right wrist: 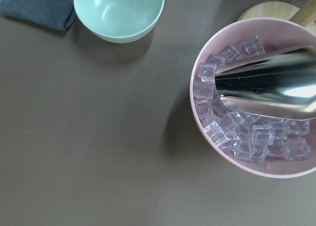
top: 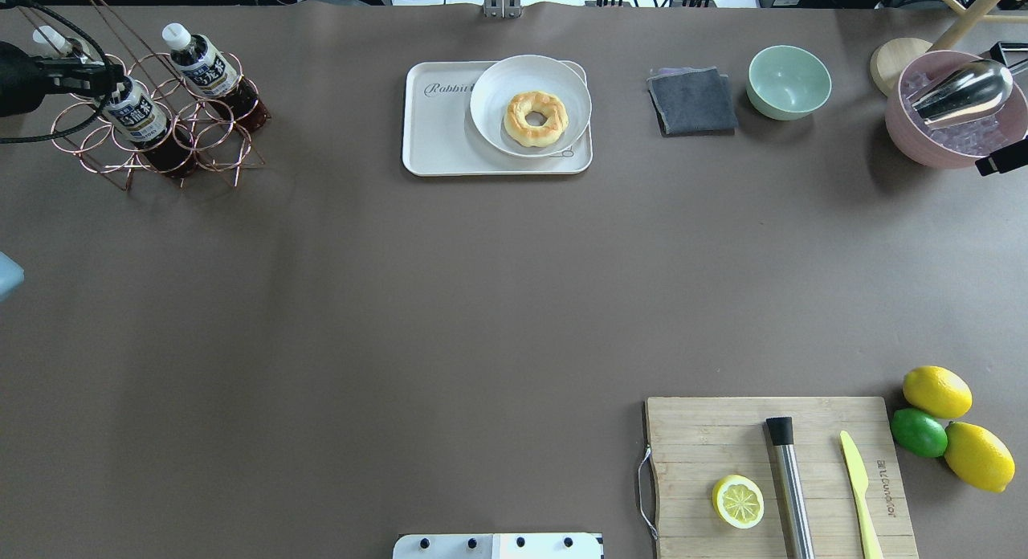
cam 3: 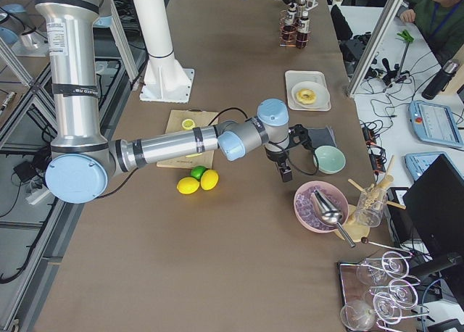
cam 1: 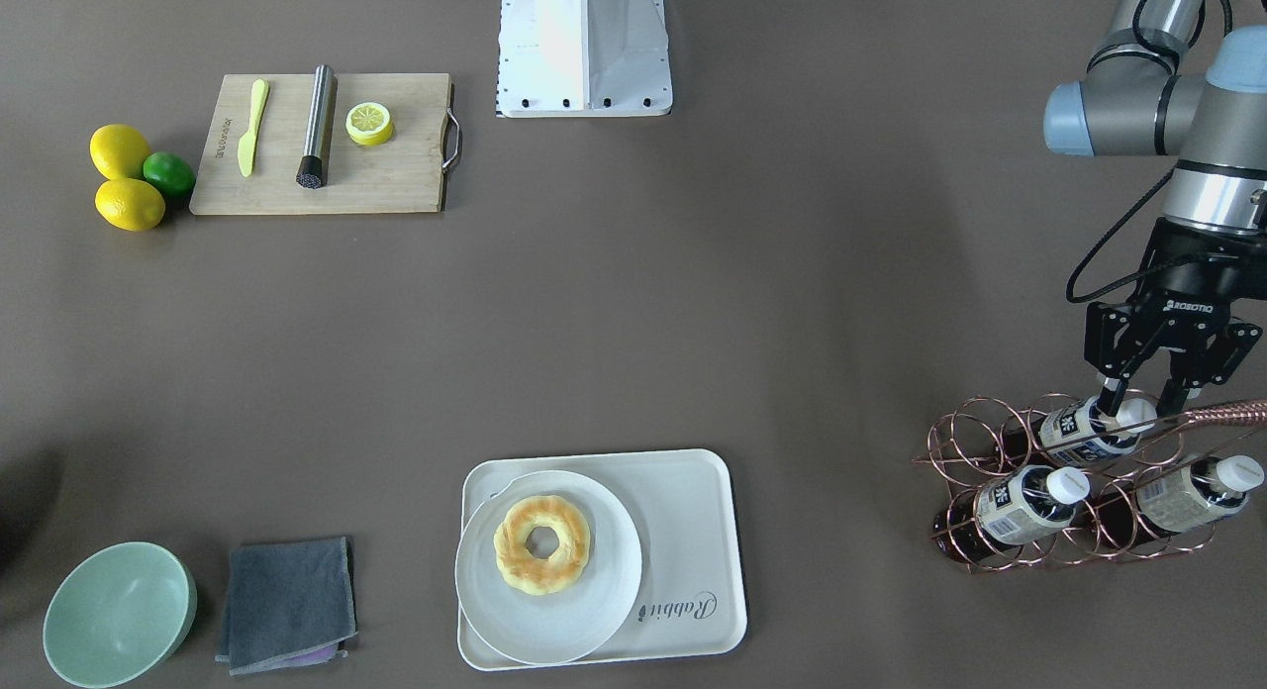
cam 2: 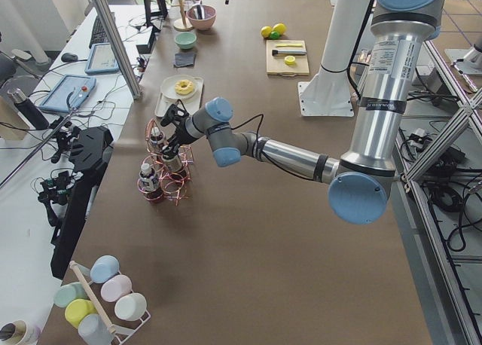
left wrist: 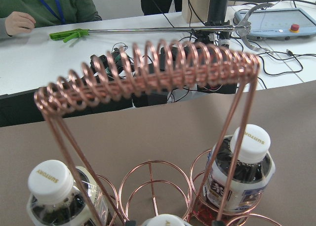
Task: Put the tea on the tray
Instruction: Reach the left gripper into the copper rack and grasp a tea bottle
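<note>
Item: tea point(cam 1: 1079, 430), a small clear bottle of dark reddish-brown liquid with a white cap and a beige-and-black label. It is one of three alike, standing upright in a copper wire rack point(cam 1: 952, 453) at the far corner of the counter point(cam 1: 693, 323) on the robot's left. Two like bottles point(cam 1: 1020, 503) sit in other rings beside it. Left hand point(cam 1: 1146, 400): pointed down over the rack, fingers parted and straddling the tea's cap — the wrist view shows a gap on either side of the cap, so it grips nothing. The rack's coiled handle point(left wrist: 148, 73) runs just beside the fingers. Tray point(cam 1: 693, 531): cream-white, rounded corners, "Rabbit" lettering, at the middle of the counter's far edge, well apart from the rack. It carries a round white plate point(cam 1: 594, 610) on the half away from the rack, and a ring doughnut point(cam 1: 541, 543) lies on the plate. Further along that edge: a folded grey cloth point(cam 1: 287, 602), a pale green bowl point(cam 1: 119, 615), then a pink bowl point(top: 895, 133) of ice cubes point(right wrist: 247, 137) with a metal scoop point(right wrist: 266, 88) in it. Right hand point(cam 3: 290, 154): held above the counter near the green and pink bowls; it is fully open. Near edge, robot's right: a wooden cutting board point(cam 1: 386, 184) bearing a half lemon point(cam 1: 369, 123), a steel cylinder point(cam 1: 317, 125) and a yellow knife point(cam 1: 252, 127) — just beside it, two lemons point(cam 1: 119, 149) and a lime point(cam 1: 169, 173) clustered together.
</note>
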Action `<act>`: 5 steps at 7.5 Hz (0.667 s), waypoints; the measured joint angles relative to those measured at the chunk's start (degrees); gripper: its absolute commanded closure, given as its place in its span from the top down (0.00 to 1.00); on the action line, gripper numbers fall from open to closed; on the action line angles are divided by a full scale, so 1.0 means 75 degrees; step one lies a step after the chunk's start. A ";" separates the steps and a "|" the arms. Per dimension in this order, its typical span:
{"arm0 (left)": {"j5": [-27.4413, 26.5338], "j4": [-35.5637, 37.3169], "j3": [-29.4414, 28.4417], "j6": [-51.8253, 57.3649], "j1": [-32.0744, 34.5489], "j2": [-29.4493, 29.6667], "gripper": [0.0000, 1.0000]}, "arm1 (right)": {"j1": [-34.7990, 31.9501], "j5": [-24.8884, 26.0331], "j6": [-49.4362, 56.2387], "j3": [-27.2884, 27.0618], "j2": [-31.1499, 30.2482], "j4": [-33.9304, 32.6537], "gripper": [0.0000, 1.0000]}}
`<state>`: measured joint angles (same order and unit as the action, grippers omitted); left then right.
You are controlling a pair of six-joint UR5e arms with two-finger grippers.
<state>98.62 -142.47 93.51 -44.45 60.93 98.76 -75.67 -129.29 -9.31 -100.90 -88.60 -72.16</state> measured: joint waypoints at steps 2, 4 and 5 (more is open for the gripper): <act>0.0009 -0.0013 -0.0114 0.0081 0.0036 0.0059 0.58 | 0.0000 0.0001 0.0003 0.0000 0.0000 0.0000 1.00; 0.0011 -0.0054 -0.0207 0.0100 0.0043 0.0071 0.27 | 0.0006 0.0001 0.0006 0.0000 0.0000 0.0000 1.00; 0.0011 -0.0066 -0.0217 0.0100 0.0043 0.0073 0.00 | 0.0004 0.0001 0.0009 0.0000 0.0000 0.0000 1.00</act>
<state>98.70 -142.96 91.88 -43.70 61.25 99.31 -75.64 -129.29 -9.24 -100.90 -88.59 -72.16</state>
